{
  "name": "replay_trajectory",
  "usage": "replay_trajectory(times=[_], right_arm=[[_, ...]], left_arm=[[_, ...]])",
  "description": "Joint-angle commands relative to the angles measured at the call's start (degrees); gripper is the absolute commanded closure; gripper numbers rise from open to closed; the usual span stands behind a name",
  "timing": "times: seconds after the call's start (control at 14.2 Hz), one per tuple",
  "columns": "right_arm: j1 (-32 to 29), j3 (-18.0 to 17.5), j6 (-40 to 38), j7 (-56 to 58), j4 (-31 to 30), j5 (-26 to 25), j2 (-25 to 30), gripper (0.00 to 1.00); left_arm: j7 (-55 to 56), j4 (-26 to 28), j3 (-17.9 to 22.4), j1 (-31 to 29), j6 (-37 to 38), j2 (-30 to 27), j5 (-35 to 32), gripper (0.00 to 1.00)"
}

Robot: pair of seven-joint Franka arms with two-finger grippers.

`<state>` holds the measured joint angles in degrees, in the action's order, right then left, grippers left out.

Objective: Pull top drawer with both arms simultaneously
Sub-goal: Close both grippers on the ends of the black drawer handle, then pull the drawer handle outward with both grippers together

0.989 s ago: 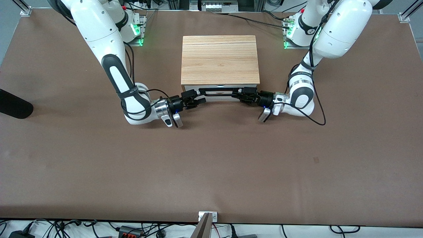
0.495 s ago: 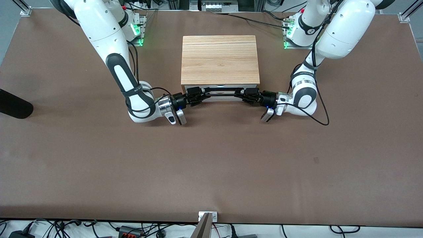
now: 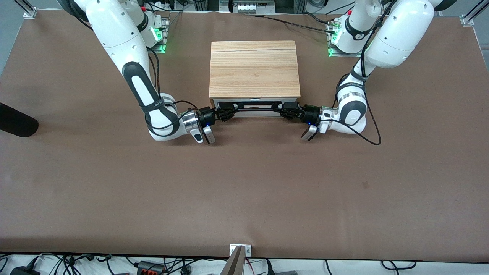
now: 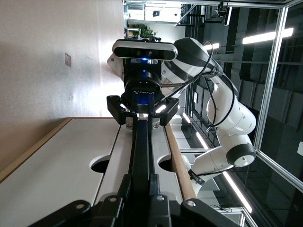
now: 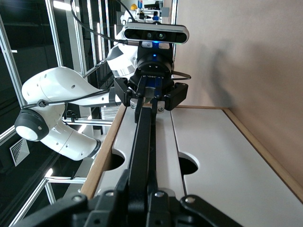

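The top drawer has a white front and sits shut in a small cabinet under a light-wood top. Its black wire bar handle runs across the front. My right gripper is shut on the handle's end toward the right arm. My left gripper is shut on the other end. In the left wrist view my left gripper clamps the bar over the drawer front. In the right wrist view my right gripper clamps the bar over the drawer front.
A second plain white drawer front lies below the top one, also in the right wrist view. A black rounded object sits at the table edge toward the right arm's end. A metal bracket is at the near edge.
Both grippers shifted slightly at the handle's ends and shut on it. The drawer front has not visibly moved.
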<state>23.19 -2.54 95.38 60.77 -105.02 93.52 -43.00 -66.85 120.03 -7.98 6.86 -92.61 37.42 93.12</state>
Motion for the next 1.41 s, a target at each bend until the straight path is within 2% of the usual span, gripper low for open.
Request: replay_trajectory(times=[0.0, 0.64, 0.78, 1.13, 1.34], right_arm=[[-0.34, -0.09, -0.19, 2.69, -1.6, 0.52, 1.16, 0.98], [-0.6, 0.0, 0.6, 1.9, 1.56, 0.52, 0.03, 0.99], [-0.87, 0.26, 0.69, 1.9, 2.62, 0.52, -0.68, 0.99], [-2.18, 0.52, 0.86, -1.16, 10.95, 0.34, -5.51, 0.99], [-2.36, 0.61, 1.83, -3.37, 13.69, 0.17, -6.92, 0.99]], left_arm=[[-0.82, 0.56, -0.19, -0.27, 0.41, -0.24, 1.01, 0.95], [-0.56, -1.02, -0.02, -0.53, 0.24, -0.15, 0.57, 0.99], [1.27, -2.77, 0.33, -0.53, 0.15, 0.46, 0.57, 0.99], [2.51, -10.32, 0.69, -1.15, 0.15, 5.46, 0.39, 0.99], [6.02, -13.76, 0.69, -1.85, 0.06, 7.05, 0.39, 0.99]])
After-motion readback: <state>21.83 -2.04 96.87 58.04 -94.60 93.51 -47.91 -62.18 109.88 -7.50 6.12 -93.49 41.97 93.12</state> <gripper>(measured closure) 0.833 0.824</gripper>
